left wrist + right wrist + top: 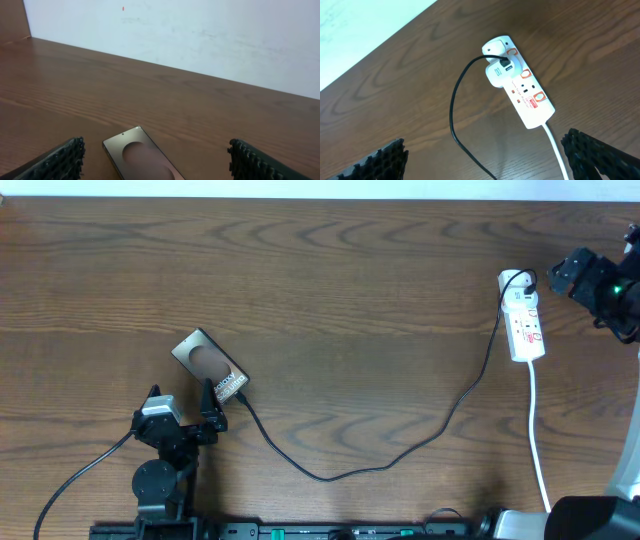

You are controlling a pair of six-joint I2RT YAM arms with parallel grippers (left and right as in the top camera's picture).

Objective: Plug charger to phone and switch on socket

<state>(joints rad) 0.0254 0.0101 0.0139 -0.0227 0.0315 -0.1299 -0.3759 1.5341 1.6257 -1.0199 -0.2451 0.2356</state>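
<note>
The phone lies diagonally on the wooden table at the left, its lettered end toward the front. The black charger cable runs from a white adapter in the socket in a long curve to the phone's near end, where its tip seems to touch the phone; I cannot tell if it is seated. My left gripper is open just in front of that end, and the phone lies on the table beyond its fingers. My right gripper is open beside and above the socket; its fingers hold nothing.
The socket's white cord runs toward the front right edge. A white wall stands behind the table's far edge. The left arm's own black wire trails at the front left.
</note>
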